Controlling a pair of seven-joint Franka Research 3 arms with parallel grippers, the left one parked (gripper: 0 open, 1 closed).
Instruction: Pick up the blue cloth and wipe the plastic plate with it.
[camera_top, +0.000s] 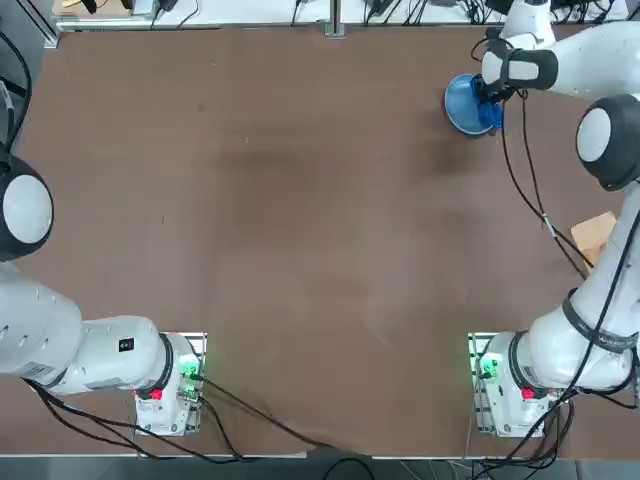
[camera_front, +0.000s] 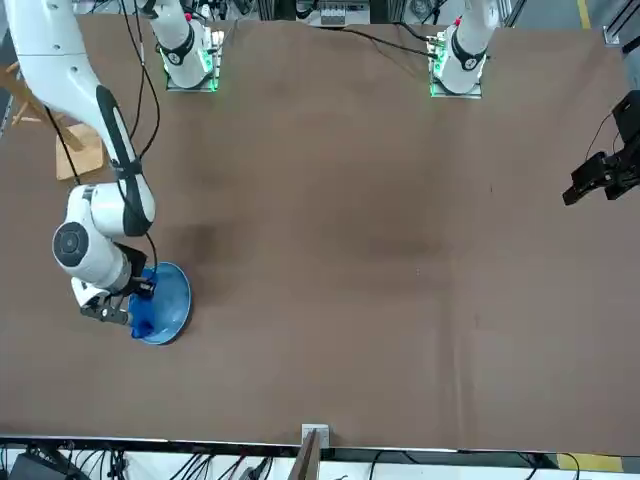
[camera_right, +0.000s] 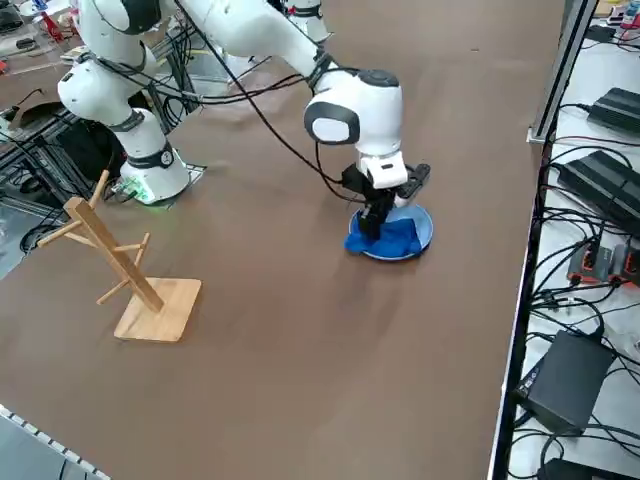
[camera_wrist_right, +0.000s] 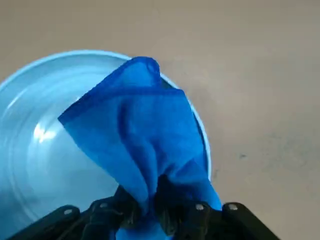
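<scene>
The light blue plastic plate (camera_top: 460, 103) (camera_front: 175, 295) (camera_right: 420, 224) (camera_wrist_right: 35, 150) lies on the brown table at the far right corner. The deep blue cloth (camera_wrist_right: 140, 135) (camera_right: 385, 240) (camera_front: 143, 320) (camera_top: 489, 115) is draped over one side of the plate, its corner reaching past the rim. My right gripper (camera_wrist_right: 150, 212) (camera_right: 375, 225) (camera_front: 130, 305) (camera_top: 492, 95) points down over the plate and is shut on a bunched fold of the cloth.
A wooden rack (camera_right: 120, 270) (camera_top: 597, 235) (camera_front: 70, 150) stands on the table near the right arm's side. The table's far edge (camera_top: 330, 28) runs close behind the plate. Cables (camera_top: 525, 170) hang from the arm above the table.
</scene>
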